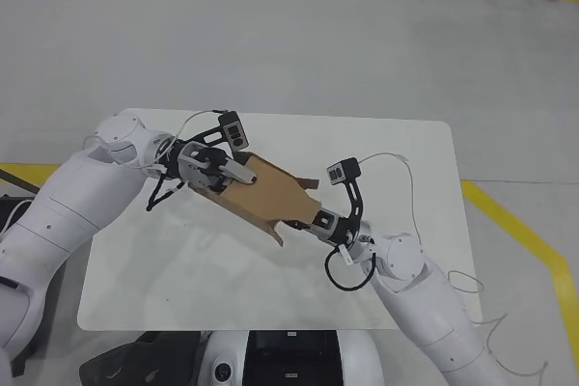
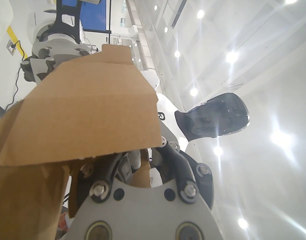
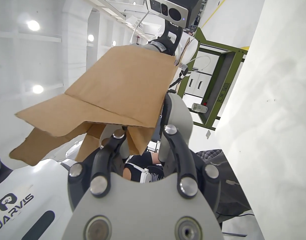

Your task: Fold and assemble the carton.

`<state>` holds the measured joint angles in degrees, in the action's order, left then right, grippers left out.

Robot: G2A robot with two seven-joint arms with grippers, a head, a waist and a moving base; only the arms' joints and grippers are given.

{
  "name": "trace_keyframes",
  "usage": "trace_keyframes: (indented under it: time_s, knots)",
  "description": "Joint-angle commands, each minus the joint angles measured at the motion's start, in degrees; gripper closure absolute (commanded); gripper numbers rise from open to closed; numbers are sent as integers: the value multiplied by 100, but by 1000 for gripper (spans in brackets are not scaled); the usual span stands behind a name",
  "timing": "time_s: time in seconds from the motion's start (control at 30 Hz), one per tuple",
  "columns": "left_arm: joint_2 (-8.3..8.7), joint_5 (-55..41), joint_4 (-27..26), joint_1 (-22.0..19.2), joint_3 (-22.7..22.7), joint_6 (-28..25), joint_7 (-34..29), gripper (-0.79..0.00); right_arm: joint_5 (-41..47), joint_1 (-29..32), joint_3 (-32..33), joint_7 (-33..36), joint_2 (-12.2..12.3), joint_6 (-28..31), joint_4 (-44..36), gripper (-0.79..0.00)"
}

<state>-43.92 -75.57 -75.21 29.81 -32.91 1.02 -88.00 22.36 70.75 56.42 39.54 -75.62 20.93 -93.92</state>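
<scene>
A flat brown carton [image 1: 265, 193] is held in the air over the white table [image 1: 174, 280], slanting from back left to front right. My left gripper [image 1: 227, 174] is shut on its back-left end. In the left wrist view a carton [image 2: 93, 106] panel spreads out from the left gripper [image 2: 143, 156], with a flap pinched between the fingers. My right gripper [image 1: 314, 220] is closing on the front-right end. In the right wrist view a carton [image 3: 123, 86] flap sits between the right gripper's [image 3: 143, 136] fingers, and loose flaps hang to one side.
The table [image 3: 275, 76] lies under both arms with nothing else on it. A green metal rack [image 3: 218, 76] stands off the table's left side. Yellow floor tape [image 1: 521, 232] runs to the table's right.
</scene>
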Motion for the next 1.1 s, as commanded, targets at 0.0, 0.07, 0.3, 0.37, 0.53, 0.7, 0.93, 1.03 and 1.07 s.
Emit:
trace_keyframes:
  time_s: [0.0,0.07,0.3,0.37,0.53,0.7,0.93,1.03,1.07]
  knots:
    - [-3,-11,12,4,-1,5,0,0,-5,0,-1,-6,-1,9,-9,-126]
    - [-7,-14,32,5,-5,11,0,0,-9,12,8,-16,0,25,-25,-99]
    - [-17,-3,82,9,-22,13,0,0,-65,100,106,-64,23,33,-116,-9]
    - [-15,12,118,6,-40,-4,0,0,-114,134,143,-86,33,27,-144,0]
    - [2,132,222,-6,-83,-49,0,0,-433,247,235,-210,69,-155,-302,0]
    - [15,243,243,-6,-97,-68,0,0,-793,363,282,-384,100,-501,-536,0]
    - [19,473,250,-21,-98,-215,0,0,-1216,479,265,-611,124,-905,-849,-34]
    - [16,521,282,-25,-118,-284,0,0,-1311,563,273,-687,136,-1026,-992,-18]
    - [14,527,288,-24,-125,-300,0,0,-1317,589,280,-693,141,-1070,-1027,-12]
